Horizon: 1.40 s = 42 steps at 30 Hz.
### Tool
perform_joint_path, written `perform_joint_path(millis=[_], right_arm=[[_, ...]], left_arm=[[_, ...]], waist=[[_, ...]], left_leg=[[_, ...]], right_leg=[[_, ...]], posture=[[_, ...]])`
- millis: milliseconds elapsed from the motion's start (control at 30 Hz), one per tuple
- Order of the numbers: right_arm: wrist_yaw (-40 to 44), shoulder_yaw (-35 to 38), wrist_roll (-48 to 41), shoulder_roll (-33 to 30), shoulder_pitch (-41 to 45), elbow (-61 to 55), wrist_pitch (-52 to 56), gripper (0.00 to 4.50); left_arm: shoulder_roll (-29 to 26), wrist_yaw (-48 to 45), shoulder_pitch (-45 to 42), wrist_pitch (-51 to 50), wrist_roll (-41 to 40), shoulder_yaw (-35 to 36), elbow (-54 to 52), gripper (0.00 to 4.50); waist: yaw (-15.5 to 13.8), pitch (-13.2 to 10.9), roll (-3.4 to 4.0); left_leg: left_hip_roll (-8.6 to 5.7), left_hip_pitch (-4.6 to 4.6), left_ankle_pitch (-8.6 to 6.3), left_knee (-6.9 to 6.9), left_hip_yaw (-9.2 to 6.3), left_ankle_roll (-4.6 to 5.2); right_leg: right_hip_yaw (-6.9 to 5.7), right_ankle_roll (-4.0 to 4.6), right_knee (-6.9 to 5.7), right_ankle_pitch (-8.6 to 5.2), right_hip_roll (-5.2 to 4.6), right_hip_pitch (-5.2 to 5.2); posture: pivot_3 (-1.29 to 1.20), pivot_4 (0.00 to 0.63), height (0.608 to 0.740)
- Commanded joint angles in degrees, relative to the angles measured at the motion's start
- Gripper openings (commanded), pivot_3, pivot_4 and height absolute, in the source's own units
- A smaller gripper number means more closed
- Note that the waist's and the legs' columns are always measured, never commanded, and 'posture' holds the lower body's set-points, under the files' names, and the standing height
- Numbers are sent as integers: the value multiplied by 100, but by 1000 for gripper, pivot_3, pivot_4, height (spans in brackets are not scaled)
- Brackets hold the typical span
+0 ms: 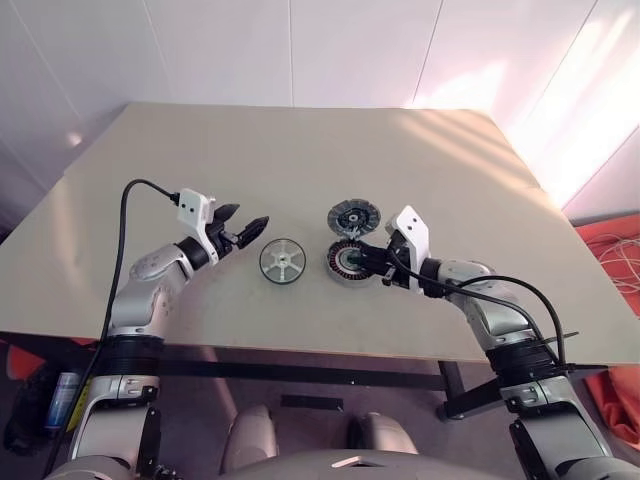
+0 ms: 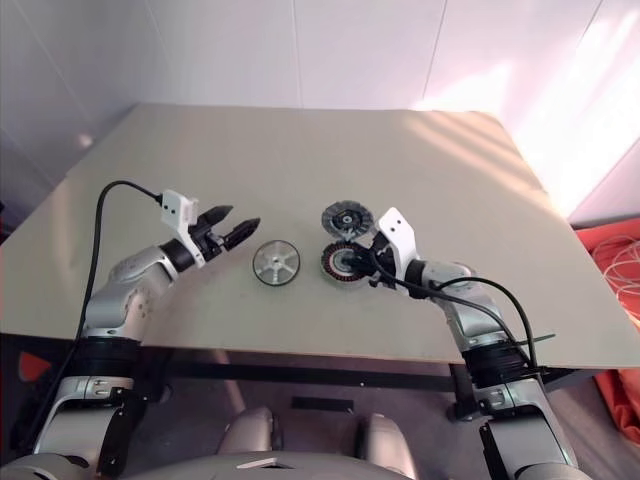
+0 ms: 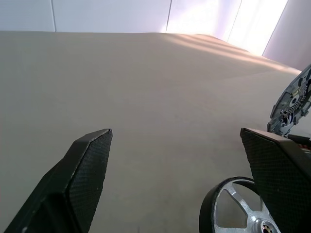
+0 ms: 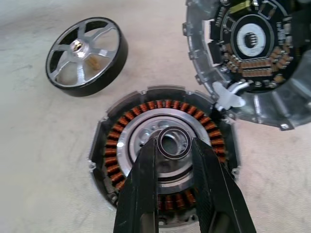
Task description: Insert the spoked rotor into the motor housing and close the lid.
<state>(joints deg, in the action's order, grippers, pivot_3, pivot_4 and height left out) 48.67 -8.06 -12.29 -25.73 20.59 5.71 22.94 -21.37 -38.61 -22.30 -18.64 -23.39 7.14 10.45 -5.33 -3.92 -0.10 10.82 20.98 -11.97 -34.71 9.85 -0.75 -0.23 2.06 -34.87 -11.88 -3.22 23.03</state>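
- Right wrist view: right gripper (image 4: 175, 148), jaws clamped on a small metal ring (image 4: 174, 143) over the motor housing (image 4: 163, 158) centre; dropped crooked, it could block seating.
- Left gripper (image 1: 243, 232), jaws apart, hangs beside the spoked rotor (image 1: 281, 262), left of the housing; an off-centre grab may skid it.

The left arm reached forward over the table's left side, its wrist level and turned inward, and the left gripper (image 1: 248, 228) hung with its two black fingers (image 3: 85, 182) spread wide, gripping nothing. The right arm came in from the right, angled inward and slightly downward, and the right gripper (image 4: 174, 145) pinched a small ring (image 4: 174, 142) between its fingertips.
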Motion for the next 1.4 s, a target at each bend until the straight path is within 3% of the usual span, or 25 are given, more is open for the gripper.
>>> perform_joint_path(millis=[33, 800, 1067, 1367, 1400], right_arm=[[24, 12, -49, -52, 23, -373, 58, 656], [69, -135, 118, 153, 242, 91, 16, 656], [-160, -91, 313, 206, 254, 114, -284, 3386], [130, 82, -153, 245, 331, -327, -268, 3386], [116, 89, -174, 257, 349, -359, -255, 3219]], left_arm=[[-37, 6, -54, 68, -34, 82, -250, 4500], [-68, 147, 9, 21, -30, 119, -408, 4500], [-73, 158, -18, 55, -17, 104, -364, 4500], [-60, 132, -70, 85, 4, 76, -281, 4500], [-60, 128, -74, 88, 5, 76, -270, 4500]], waist=[[0, 0, 0], [1, 0, 0], [1, 0, 0], [1, 0, 0], [2, 0, 0]], left_leg=[[0, 0, 0, 0, 0, 0], [0, -1, 2, 1, 0, -3], [0, -2, 2, 1, 1, -4], [0, -1, 2, 1, 1, -4], [1, -1, 2, 1, 0, -4]], right_leg=[[0, 0, 0, 0, 0, 0], [0, 0, -1, 0, 0, 0], [0, 0, -2, 0, 0, 0], [0, 0, -2, 0, 0, 1], [0, 0, -1, 0, 0, 1]], posture=[[0, 0, 740], [0, 0, 740], [0, 0, 740], [0, 0, 740], [0, 0, 740]])
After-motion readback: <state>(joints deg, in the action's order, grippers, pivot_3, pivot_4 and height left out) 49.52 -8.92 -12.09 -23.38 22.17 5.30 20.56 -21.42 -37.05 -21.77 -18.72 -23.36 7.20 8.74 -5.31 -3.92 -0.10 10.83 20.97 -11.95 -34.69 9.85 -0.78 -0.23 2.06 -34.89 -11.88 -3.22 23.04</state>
